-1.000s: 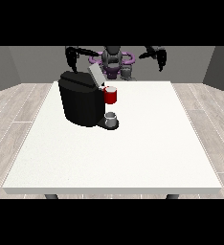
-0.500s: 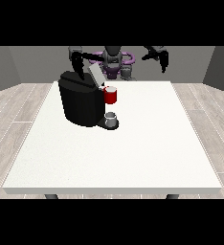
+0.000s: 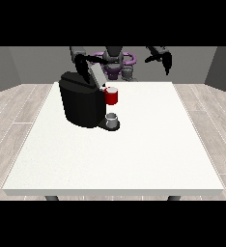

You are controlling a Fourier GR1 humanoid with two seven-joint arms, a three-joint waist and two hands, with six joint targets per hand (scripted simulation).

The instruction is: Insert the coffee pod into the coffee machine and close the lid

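The black coffee machine (image 3: pixel 81 103) stands on the white table (image 3: pixel 134 154), left of the middle and towards the back. Its grey lid (image 3: pixel 96 75) is tilted up. A red thing at the machine (image 3: pixel 112 96) sits at its front, and a grey thing (image 3: pixel 112 119) rests on the base below. The hand at the view's left (image 3: pixel 80 65) hovers just over the machine's top, close behind the raised lid. The hand at the view's right (image 3: pixel 165 60) is held high over the table's far edge, away from the machine, with its fingers hanging straight down and nothing in them.
The robot's purple and grey torso (image 3: pixel 116 65) stands behind the table's far edge. Bare table top stretches in front of and to the right of the machine. Wooden floor surrounds the table.
The hand at the view's left has come down and forward towards the machine's top and lid. The hand at the view's right has drifted slightly outward.
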